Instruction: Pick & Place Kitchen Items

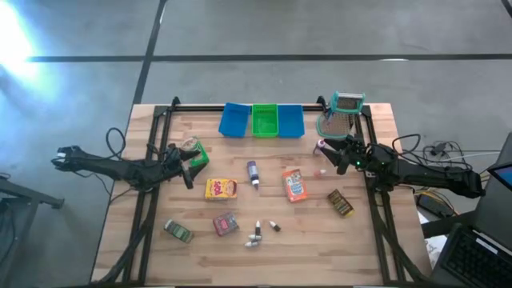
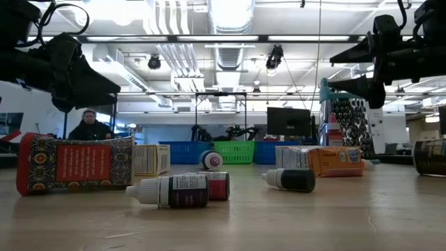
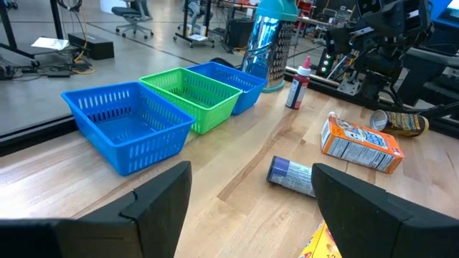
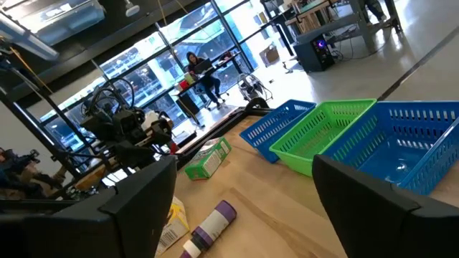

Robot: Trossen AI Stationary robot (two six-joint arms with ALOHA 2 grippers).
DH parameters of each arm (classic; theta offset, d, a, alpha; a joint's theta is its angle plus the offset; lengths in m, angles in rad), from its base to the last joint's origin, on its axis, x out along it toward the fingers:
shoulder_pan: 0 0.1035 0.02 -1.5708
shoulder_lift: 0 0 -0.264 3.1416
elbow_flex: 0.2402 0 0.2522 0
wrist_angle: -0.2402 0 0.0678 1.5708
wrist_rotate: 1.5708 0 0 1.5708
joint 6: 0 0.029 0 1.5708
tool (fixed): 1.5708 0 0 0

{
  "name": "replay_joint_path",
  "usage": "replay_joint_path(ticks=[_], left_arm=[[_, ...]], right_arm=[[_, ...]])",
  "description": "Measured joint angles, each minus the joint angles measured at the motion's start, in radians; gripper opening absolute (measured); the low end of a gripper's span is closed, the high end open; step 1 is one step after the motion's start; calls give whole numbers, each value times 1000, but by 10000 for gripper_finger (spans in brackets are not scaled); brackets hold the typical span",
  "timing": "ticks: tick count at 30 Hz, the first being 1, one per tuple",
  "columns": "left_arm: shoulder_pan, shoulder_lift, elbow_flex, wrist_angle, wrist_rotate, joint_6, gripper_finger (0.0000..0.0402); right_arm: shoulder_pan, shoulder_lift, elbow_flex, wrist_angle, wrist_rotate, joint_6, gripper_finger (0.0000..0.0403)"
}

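Since the right hand (image 1: 339, 156) hangs with its fingers apart and empty just beside the small pink-capped bottle (image 1: 321, 147) under the teal-handled metal grater (image 1: 339, 117), a sloppy reach could easily tip that bottle into the grater.

Three bins sit at the tabletop's far edge: two blue bins (image 1: 234, 120) flanking one green bin (image 1: 265, 120). One metal grater (image 1: 344, 112) stands toward the far right corner. Among the boxes: one yellow-red box (image 1: 221, 189), one orange box (image 1: 294, 185), one green box (image 1: 194, 154). One purple bottle (image 1: 253, 172) lies mid-tabletop, and four small dropper bottles (image 1: 256, 234) lie near the front edge.
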Motion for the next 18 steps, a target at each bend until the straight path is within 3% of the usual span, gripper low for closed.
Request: replay_joint_path(ticks=[11, 18], left_arm=[[0, 0, 0, 0, 1, 0, 294], [0, 0, 0, 0, 1, 0, 294]], right_arm=[[0, 0, 0, 0, 0, 0, 358], [0, 0, 0, 0, 0, 0, 355]])
